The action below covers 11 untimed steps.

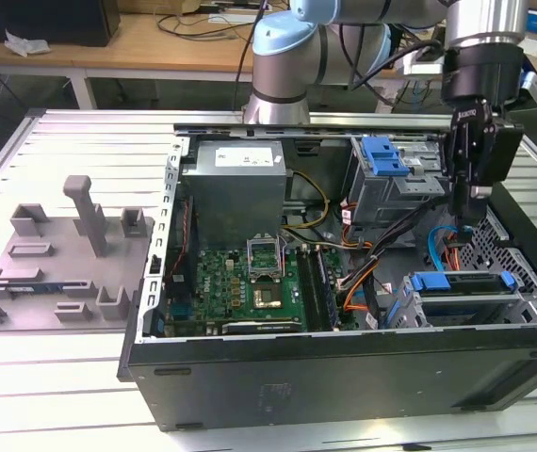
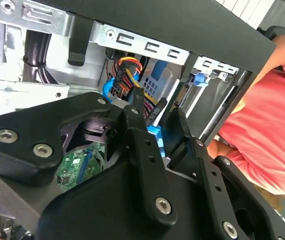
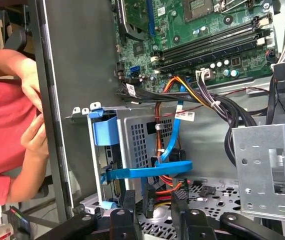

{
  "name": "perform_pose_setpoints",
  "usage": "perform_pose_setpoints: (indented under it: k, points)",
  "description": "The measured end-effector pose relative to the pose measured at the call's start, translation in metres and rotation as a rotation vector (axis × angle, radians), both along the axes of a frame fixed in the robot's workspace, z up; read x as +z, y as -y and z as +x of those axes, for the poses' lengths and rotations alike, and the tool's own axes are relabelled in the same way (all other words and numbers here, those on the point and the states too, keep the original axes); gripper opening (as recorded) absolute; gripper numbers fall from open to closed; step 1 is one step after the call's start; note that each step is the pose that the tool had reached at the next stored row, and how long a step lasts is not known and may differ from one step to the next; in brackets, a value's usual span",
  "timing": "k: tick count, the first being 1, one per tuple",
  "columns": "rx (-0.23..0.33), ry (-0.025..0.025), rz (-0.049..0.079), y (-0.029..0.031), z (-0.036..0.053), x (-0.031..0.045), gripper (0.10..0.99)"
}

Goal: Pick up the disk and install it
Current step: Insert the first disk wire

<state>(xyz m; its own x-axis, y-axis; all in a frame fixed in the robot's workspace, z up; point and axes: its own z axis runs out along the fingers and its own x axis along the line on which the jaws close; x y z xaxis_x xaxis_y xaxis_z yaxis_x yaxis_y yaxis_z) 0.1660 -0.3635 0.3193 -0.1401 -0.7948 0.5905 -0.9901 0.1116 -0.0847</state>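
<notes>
The disk (image 1: pixel 464 294) stands on edge in the low drive bay at the exterior view's right front corner of the open computer case, with its blue carrier bracket (image 1: pixel 462 281) on top. The first wrist view shows the blue carrier bracket (image 3: pixel 147 172) at the perforated bay wall. My gripper (image 1: pixel 461 215) hangs over the case a short way above and behind the disk, apart from it. Its black fingers (image 3: pixel 127 202) stand open in both wrist views, and between them I see just cables. In the second wrist view the gripper (image 2: pixel 158 107) points down toward the case's right end.
A blue latch piece (image 1: pixel 384 155) tops the upright metal drive cage (image 1: pixel 391 188). Orange and blue cables (image 3: pixel 170 125) run beside the bay. The green motherboard (image 1: pixel 250 278) fills the case's middle. A person's hands (image 3: pixel 35 135) and red sleeve (image 2: pixel 272 135) are at the case's front wall. A grey fixture (image 1: pixel 71 254) stands at the exterior view's left.
</notes>
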Motion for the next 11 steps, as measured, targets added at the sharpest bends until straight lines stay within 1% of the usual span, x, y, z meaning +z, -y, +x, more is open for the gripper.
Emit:
perform_pose_setpoints:
  k: [1, 2, 3, 4, 5, 8, 11]
  points:
    - [-0.010, 0.0025, -0.002, -0.0013, -0.0004, -0.0008, 0.412]
    - [-0.014, 0.0027, -0.004, -0.0019, -0.0004, -0.0010, 0.412]
    - [-0.020, 0.0027, -0.012, -0.0032, -0.0004, -0.0018, 0.412]
    - [-0.022, 0.0028, -0.019, -0.0034, -0.0004, -0.0027, 0.322]
    - [-0.022, 0.0029, -0.030, -0.0034, -0.0004, -0.0034, 0.322]
    - [-0.022, 0.0031, -0.043, -0.0034, -0.0002, -0.0042, 0.322]
    - [-0.022, 0.0031, -0.049, -0.0034, -0.0001, -0.0047, 0.322]
